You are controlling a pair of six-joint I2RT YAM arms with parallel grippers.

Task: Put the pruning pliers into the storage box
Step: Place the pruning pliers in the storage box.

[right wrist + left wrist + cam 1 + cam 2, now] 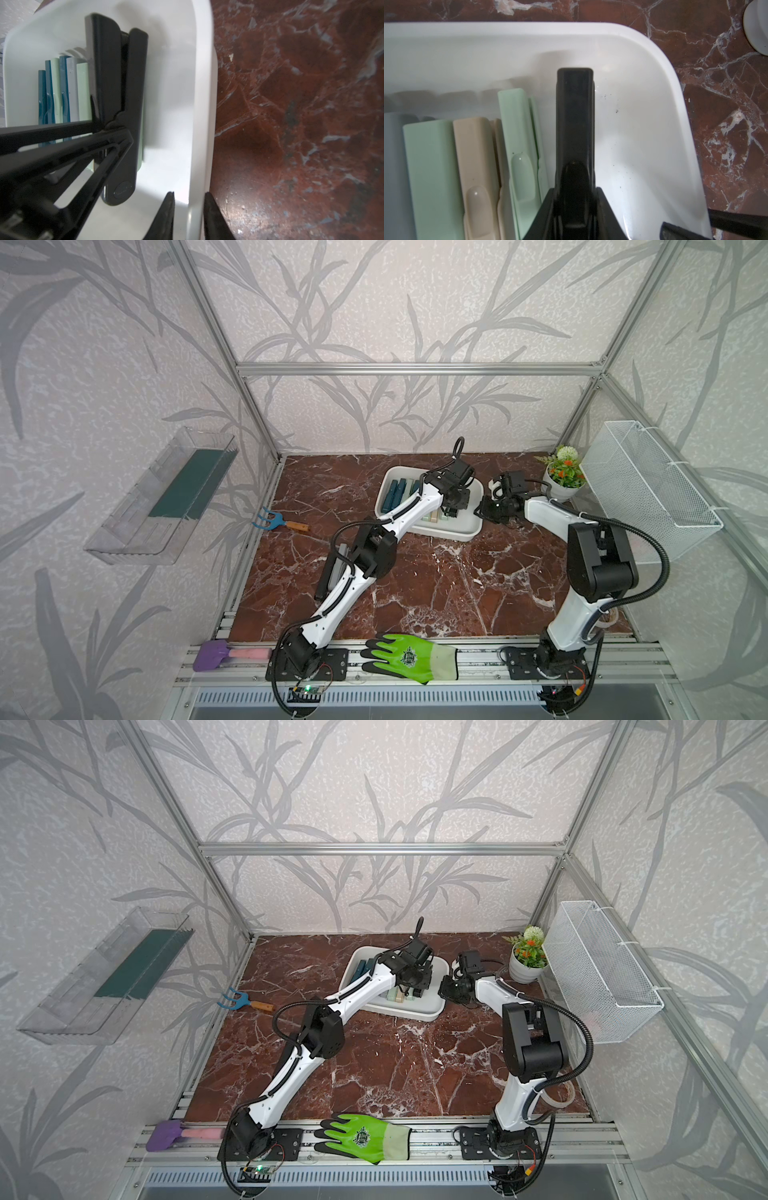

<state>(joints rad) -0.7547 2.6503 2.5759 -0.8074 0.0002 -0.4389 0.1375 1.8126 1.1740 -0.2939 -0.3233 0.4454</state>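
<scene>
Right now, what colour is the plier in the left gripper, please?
The plier is black; left wrist view shows it best.

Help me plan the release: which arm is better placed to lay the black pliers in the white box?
Left. The left hand holds the black pliers over the box, above its bare floor; the right hand straddles its rim.

In both top views the left arm [415,502] hides the middle of the storage box [453,534]. In the left wrist view the left gripper [575,190] covers the lower end of the black pliers [574,124]. The pale green pliers [431,176] and beige pliers [475,166] run off the bottom edge.
</scene>
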